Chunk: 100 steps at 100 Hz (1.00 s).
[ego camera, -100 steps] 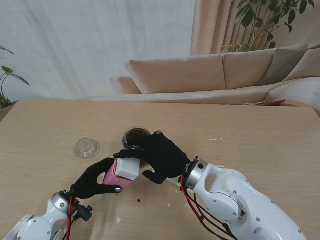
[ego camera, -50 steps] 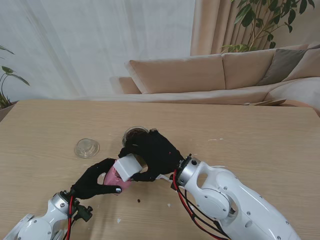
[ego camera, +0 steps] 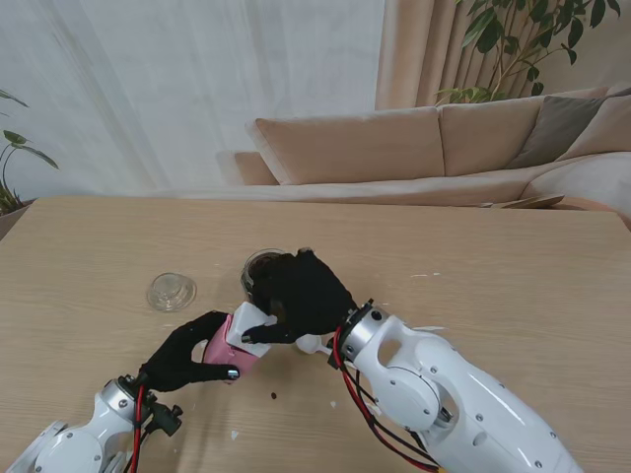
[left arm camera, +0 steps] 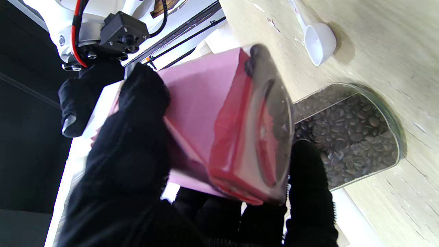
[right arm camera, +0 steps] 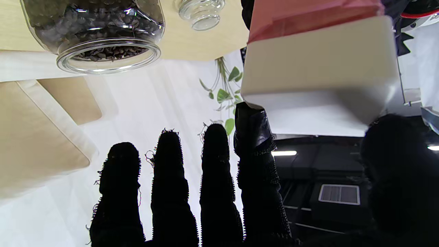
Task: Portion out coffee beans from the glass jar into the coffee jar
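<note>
Left hand: my fingers clamped on the pink coffee jar, tilted, white lid pointing far-right.
Right hand: thumb and forefinger pinching that lid.
Glass jar: just beyond, open, holding beans.
Lid: not yet off.

In the stand view, the black-gloved right hand hides most of the round glass jar of coffee beans; the pink coffee jar's white lid is partly covered.

Both arms are glossy white shells with rounded joints. Red and black cables run along each. A silver ring marks the right wrist. The left hand and right hand wear fuzzy black gloves.
</note>
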### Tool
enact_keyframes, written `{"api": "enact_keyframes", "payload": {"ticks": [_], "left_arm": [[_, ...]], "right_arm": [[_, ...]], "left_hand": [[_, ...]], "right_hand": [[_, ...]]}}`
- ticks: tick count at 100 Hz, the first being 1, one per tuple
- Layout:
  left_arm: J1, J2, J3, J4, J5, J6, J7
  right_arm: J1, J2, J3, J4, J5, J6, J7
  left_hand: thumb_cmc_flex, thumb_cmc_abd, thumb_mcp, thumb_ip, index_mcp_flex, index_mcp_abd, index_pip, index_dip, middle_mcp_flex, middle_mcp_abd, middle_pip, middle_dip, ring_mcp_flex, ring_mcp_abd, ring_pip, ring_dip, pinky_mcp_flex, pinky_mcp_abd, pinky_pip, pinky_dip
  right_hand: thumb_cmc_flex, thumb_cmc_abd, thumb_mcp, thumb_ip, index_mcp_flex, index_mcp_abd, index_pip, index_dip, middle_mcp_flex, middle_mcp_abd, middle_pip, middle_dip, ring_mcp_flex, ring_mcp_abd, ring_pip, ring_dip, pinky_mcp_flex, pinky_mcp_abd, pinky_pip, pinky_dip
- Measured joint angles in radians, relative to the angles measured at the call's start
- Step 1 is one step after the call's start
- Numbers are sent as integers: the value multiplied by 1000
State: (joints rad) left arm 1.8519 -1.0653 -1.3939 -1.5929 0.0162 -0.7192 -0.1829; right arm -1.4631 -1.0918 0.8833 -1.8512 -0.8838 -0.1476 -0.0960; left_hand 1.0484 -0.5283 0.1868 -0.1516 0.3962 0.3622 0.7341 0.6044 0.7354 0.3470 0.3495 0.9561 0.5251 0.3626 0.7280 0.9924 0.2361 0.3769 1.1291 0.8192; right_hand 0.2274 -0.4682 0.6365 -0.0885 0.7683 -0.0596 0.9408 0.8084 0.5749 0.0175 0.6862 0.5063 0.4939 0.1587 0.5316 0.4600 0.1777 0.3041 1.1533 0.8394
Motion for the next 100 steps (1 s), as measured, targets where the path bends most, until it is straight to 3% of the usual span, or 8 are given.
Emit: {"api": "enact_keyframes", "payload": {"ticks": [14,21,33,39,45,56,64,100], "left_arm": [[-2,0,0,3,1,1,2],[-3,-1,0,3,1,2,3],[-4,-2,1,2,2,3,6],[-4,-2,1,2,3,4,6],[-4,-2,1,1,6,4,7],[-4,-2,1,1,6,4,7],[-3,-2,2,0,6,4,6],[-2,-1,2,-4,4,2,2]], "right_arm": [[-62,0,63,-53,1,-13,23],[-97,1,101,-74,0,-66,31],[-143,14,160,-115,-83,-152,76],[-155,26,170,-134,-119,-159,100],[-158,35,175,-141,-127,-171,111],[-155,45,174,-140,-149,-194,116],[-137,48,157,-123,-151,-205,109],[-44,41,59,-19,-121,-165,23]], "left_hand": [[0,0,0,0,0,0,0,0,0,0,0,0,0,0,0,0,0,0,0,0],[0,0,0,0,0,0,0,0,0,0,0,0,0,0,0,0,0,0,0,0],[0,0,0,0,0,0,0,0,0,0,0,0,0,0,0,0,0,0,0,0],[0,0,0,0,0,0,0,0,0,0,0,0,0,0,0,0,0,0,0,0],[0,0,0,0,0,0,0,0,0,0,0,0,0,0,0,0,0,0,0,0],[0,0,0,0,0,0,0,0,0,0,0,0,0,0,0,0,0,0,0,0],[0,0,0,0,0,0,0,0,0,0,0,0,0,0,0,0,0,0,0,0],[0,0,0,0,0,0,0,0,0,0,0,0,0,0,0,0,0,0,0,0]], "right_hand": [[22,55,-31,16,-234,0,-400,-203,-86,9,-100,-81,-40,1,-73,-13,-49,11,-63,-17],[152,62,-41,44,-322,-26,-493,-245,-131,9,-144,-108,-54,1,-111,-26,-63,11,-89,-27],[280,-4,123,217,-470,-102,-589,-280,-239,-11,-176,-154,-103,0,-156,-50,-79,10,-124,-47],[299,-59,260,256,-534,-135,-619,-280,-287,-27,-185,-171,-124,-2,-167,-58,-87,9,-144,-49],[328,-123,351,252,-576,-134,-646,-280,-325,-40,-192,-193,-136,-9,-172,-59,-89,6,-147,-50],[318,-195,355,121,-592,-132,-677,-252,-336,-51,-177,-206,-144,-9,-172,-61,-90,-3,-148,-51],[312,-209,327,74,-592,-132,-680,-240,-336,-55,-177,-209,-144,-9,-172,-68,-90,-4,-156,-51],[213,-165,205,51,-397,-143,-502,-139,-143,-67,-74,-123,-81,-10,-100,-49,-46,-14,-115,-47]]}}
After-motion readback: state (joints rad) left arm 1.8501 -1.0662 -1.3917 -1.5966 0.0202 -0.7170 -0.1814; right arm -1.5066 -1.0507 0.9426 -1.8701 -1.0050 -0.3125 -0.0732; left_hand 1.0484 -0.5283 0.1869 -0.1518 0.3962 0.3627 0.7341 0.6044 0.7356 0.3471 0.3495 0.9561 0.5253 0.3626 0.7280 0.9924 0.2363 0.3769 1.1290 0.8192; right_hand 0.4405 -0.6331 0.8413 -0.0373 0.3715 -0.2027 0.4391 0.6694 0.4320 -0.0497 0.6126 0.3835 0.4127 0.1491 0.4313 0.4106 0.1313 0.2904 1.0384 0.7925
